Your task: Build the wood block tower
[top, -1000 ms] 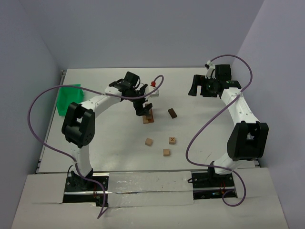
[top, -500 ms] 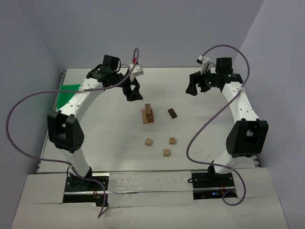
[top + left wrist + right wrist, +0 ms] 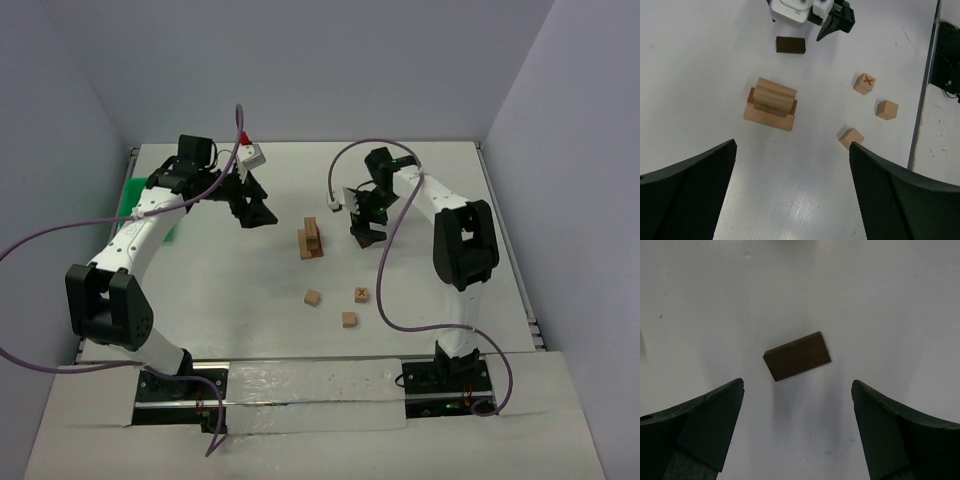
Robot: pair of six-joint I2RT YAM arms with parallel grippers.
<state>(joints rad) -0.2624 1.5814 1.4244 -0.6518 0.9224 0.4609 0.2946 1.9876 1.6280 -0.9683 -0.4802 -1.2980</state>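
**Right gripper set over the dark bar beside the tower**
The right gripper (image 3: 797, 390) hangs wide open and empty, straddling the flat dark brown block (image 3: 797, 356), probably the next piece. The tower (image 3: 312, 240), tan and reddish pieces with a wavy one on top, stands just left of it. The left gripper (image 3: 792, 150), also open and empty, holds off, likely giving room. Three tan cubes (image 3: 349, 320) lie nearer.

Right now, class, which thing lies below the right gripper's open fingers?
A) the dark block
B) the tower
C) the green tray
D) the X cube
A: in the right wrist view the dark block lies flat, untouched, below the gap of the open right gripper.
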